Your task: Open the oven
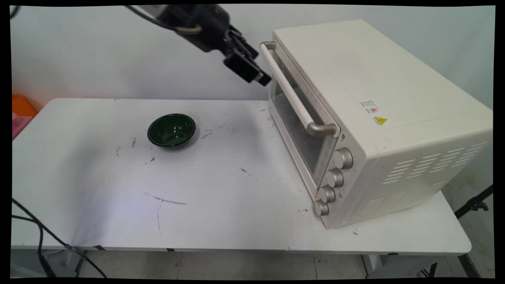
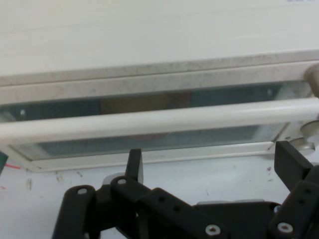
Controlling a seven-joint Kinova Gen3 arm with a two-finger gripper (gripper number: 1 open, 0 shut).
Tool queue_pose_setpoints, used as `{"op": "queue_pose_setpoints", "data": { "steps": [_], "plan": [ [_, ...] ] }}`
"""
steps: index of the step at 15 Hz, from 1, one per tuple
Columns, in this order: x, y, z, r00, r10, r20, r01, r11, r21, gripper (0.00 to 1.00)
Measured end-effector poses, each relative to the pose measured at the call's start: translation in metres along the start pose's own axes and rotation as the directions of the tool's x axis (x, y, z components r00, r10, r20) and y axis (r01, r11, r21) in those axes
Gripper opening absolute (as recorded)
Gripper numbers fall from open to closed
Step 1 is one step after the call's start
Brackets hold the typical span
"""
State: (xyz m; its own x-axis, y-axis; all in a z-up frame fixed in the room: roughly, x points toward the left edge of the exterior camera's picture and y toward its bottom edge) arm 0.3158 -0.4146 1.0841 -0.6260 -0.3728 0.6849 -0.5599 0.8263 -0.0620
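Observation:
A cream toaster oven (image 1: 375,118) stands on the right of the white table (image 1: 221,197), its glass door shut. My black gripper (image 1: 258,77) hangs in the air just left of the far end of the oven's door handle (image 1: 294,96), close to it but apart. In the hand view the handle (image 2: 159,122) runs as a white bar across the glass door, a little beyond my gripper (image 2: 214,164). The fingers (image 2: 134,164) are spread wide with nothing between them. An empty dark green bowl (image 1: 171,130) sits on the table, well below and to the left of the gripper.
Several round knobs (image 1: 335,177) line the oven's front at its near end. Orange and pink things (image 1: 21,112) lie past the table's left edge. Black cables (image 1: 39,232) hang at the lower left. A black stand (image 1: 473,203) is at the right.

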Motion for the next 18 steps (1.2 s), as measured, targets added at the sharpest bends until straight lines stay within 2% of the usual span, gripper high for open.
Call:
{"op": "queue_pose_setpoints", "data": {
  "steps": [9,10,18],
  "plan": [
    [0.033,-0.009,0.067,0.998,0.016,0.059,-0.015,1.0,-0.018,1.0],
    [0.035,-0.009,0.071,0.998,0.018,0.063,-0.017,1.0,-0.02,0.0],
    [0.048,-0.01,0.092,0.996,0.039,0.076,-0.036,0.998,-0.045,0.0]
  ]
}}
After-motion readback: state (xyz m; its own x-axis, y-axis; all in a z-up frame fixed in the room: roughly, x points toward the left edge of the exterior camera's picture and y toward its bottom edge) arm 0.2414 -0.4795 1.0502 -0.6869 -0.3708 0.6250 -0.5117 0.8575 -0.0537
